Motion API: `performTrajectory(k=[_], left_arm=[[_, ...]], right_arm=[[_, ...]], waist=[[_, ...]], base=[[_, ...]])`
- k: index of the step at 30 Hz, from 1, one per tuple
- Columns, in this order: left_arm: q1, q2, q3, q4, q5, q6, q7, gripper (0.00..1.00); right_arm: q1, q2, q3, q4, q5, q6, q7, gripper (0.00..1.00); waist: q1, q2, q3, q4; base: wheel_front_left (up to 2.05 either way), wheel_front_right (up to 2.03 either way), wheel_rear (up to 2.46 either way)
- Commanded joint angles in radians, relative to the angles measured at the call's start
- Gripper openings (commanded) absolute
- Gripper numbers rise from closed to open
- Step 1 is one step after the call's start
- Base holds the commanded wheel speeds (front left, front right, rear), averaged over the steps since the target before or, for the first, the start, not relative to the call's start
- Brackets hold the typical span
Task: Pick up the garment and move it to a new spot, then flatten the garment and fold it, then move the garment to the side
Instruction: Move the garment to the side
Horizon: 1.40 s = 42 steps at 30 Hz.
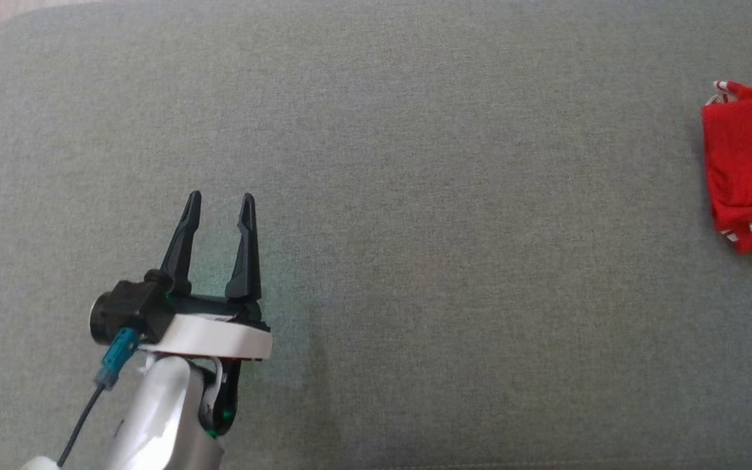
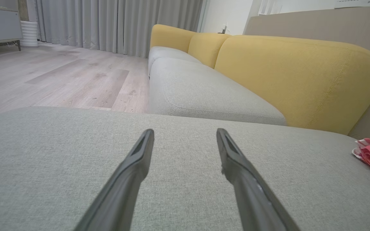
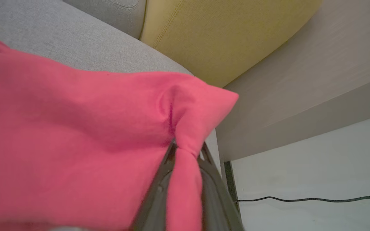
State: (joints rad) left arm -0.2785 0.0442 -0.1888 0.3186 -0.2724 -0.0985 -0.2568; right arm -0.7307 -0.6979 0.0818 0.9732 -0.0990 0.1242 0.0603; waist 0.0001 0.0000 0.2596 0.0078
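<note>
Right wrist view shows the right gripper [image 3: 187,147], jaws pinching only a corner of the red fabric garment [image 3: 75,128] at the right of the grey sofa cushion [image 1: 376,196], a thin hold that may slip; left gripper [image 1: 219,199] jaws spread.

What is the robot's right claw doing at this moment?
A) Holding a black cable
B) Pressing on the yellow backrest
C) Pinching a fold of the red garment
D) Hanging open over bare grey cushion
C: in the right wrist view the right claw is closed on a bunched fold of the red garment, with the cloth squeezed between its two dark fingers.
</note>
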Motion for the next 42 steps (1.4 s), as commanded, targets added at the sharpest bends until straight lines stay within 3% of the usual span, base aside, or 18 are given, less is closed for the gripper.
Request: performTrajectory(k=[1, 2, 3, 4, 14, 21, 22, 24, 32, 36, 42], left_arm=[[-0.024, 0.006, 0.039, -0.026, 0.004, -0.004, -0.005, 1.00], [-0.025, 0.006, 0.038, -0.025, 0.004, -0.004, -0.005, 1.00], [-0.025, 0.006, 0.038, -0.024, 0.004, -0.004, -0.005, 1.00], [-0.025, 0.006, 0.038, -0.024, 0.003, -0.004, -0.005, 1.00], [-0.002, 0.006, 0.042, -0.019, -0.006, -0.003, -0.005, 1.00], [0.035, 0.006, 0.048, -0.028, -0.006, 0.004, -0.005, 1.00], [0.049, 0.006, 0.046, -0.029, -0.007, 0.005, -0.005, 1.00], [0.057, 0.006, 0.045, -0.029, -0.007, 0.006, -0.005, 1.00], [0.131, 0.006, 0.030, -0.058, -0.010, 0.020, -0.005, 1.00], [0.164, 0.006, 0.020, -0.071, -0.008, 0.034, -0.005, 1.00], [0.189, 0.006, 0.011, -0.080, 0.003, 0.045, -0.005, 1.00]], right_arm=[[-0.015, -0.023, -0.007, -0.022, -0.006, 0.007, -0.006, 0.00], [-0.014, -0.014, -0.019, -0.024, -0.012, 0.007, -0.005, 0.01], [-0.012, -0.004, -0.031, -0.026, -0.016, 0.007, -0.004, 0.44], [-0.011, 0.007, -0.049, -0.023, -0.014, 0.007, 0.007, 1.00], [0.001, 0.111, -0.115, -0.121, -0.076, 0.007, -0.053, 1.00], [0.021, 0.316, -0.125, -0.264, -0.004, 0.007, -0.158, 1.00], [0.047, 0.376, -0.108, -0.315, 0.040, 0.007, -0.192, 1.00], [0.064, 0.403, -0.097, -0.340, 0.059, 0.007, -0.208, 1.00], [0.317, 0.616, -0.055, -0.552, 0.195, 0.007, -0.295, 1.00], [0.457, 0.645, -0.072, -0.599, 0.234, 0.007, -0.314, 1.00], [0.561, 0.647, -0.018, -0.645, 0.330, 0.007, -0.321, 1.00]], waist=[[-0.0001, 0.0000, -0.002, -0.002], [-0.0001, 0.0000, -0.004, -0.003], [-0.0001, 0.0000, -0.006, -0.005], [-0.0001, 0.0000, -0.009, -0.006], [-0.0001, 0.0000, -0.078, -0.027], [-0.0001, 0.0000, -0.158, -0.039], [-0.0001, 0.0000, -0.177, -0.040], [-0.0001, 0.0000, -0.187, -0.040], [-0.0001, 0.0000, -0.237, -0.031], [-0.0001, 0.0000, -0.249, -0.021], [-0.0001, 0.0000, -0.256, -0.015]], base=[[0.00, 0.00, 0.00], [0.00, 0.00, 0.00], [0.00, 0.00, 0.00], [0.00, 0.00, 0.00], [0.00, 0.00, 0.00], [0.00, 0.00, 0.00], [0.00, 0.00, 0.00], [0.00, 0.00, 0.00], [0.00, 0.00, 0.00], [0.00, 0.00, 0.00], [0.00, 0.00, 0.00]])
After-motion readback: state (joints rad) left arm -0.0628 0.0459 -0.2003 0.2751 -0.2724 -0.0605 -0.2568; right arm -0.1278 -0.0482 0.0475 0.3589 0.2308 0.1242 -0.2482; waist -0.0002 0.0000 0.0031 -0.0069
